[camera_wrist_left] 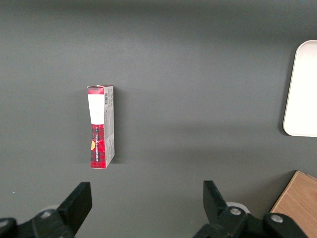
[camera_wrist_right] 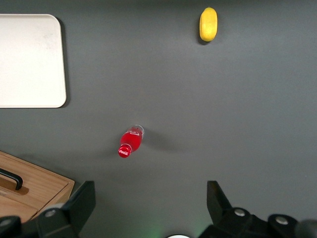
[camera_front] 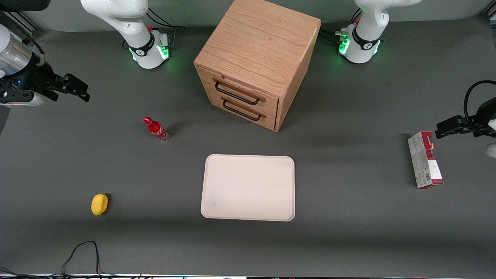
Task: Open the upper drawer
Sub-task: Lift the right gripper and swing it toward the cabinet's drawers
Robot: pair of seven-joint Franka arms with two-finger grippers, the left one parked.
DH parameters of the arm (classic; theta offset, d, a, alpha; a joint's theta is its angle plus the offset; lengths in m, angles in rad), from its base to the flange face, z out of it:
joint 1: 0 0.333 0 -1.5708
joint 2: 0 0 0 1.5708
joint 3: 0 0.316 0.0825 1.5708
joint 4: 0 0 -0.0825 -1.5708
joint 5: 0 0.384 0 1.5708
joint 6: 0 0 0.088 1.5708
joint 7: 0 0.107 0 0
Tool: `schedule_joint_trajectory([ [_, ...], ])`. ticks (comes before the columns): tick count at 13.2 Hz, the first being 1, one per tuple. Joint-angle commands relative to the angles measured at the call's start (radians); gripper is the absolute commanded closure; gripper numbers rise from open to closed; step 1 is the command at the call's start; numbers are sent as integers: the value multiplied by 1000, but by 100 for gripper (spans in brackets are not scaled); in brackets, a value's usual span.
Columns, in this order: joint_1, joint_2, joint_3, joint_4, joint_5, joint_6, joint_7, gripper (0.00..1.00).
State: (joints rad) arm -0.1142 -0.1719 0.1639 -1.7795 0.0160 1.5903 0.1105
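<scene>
The upper drawer [camera_front: 241, 92] sits shut in the oak cabinet [camera_front: 259, 46], directly above the lower drawer [camera_front: 244, 109]. The gripper [camera_front: 75, 89] hangs high toward the working arm's end of the table, well apart from the cabinet, fingers [camera_wrist_right: 79, 203] spread wide and empty. A red bottle [camera_front: 156, 129] stands between gripper and cabinet; the tray [camera_front: 248, 187] lies nearer the camera than the cabinet.

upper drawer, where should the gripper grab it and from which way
Probably by the black wire handle of the upper drawer: it stands off the shut drawer front, leaving room for a finger. Come at it from in front of the cabinet. The gripper hangs open toward the working arm's end of the table.
</scene>
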Motion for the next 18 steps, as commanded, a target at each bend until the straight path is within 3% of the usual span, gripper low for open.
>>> schedule_joint_trajectory([
  [1,11,3,-20,17,25,2,-9,0],
  [6,31,90,21,112,27,0,6,0],
  [13,30,211,438,265,16,-1,-34,0],
  [15,30,274,552,320,-13,-10,-205,0],
  [18,28,380,641,356,15,-15,-371,0],
])
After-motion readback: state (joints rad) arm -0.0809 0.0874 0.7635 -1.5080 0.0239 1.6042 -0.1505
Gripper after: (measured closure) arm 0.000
